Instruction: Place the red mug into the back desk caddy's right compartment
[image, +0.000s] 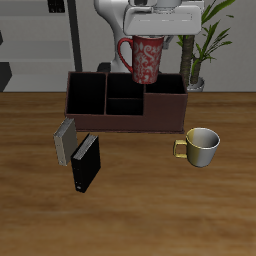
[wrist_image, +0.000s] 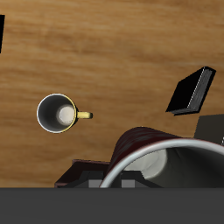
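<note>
Wooden tabletop (image: 140, 190) fills the exterior view; at its back stands the back desk caddy (image: 125, 122). Above it the gripper (image: 148, 32) holds the red mug (image: 145, 58) aloft, jaws clamped on its rim, roughly over the caddy's middle sections. A cream mug (image: 201, 146) and two books (image: 78, 155) lie nearer

From the wrist, the red mug (wrist_image: 149, 156) hangs close below, the cream mug (wrist_image: 59, 114) apart on the wood

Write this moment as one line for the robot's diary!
gripper: shut on red mug | mug: lifted above back desk caddy | right compartment: empty | placement: pending
</note>
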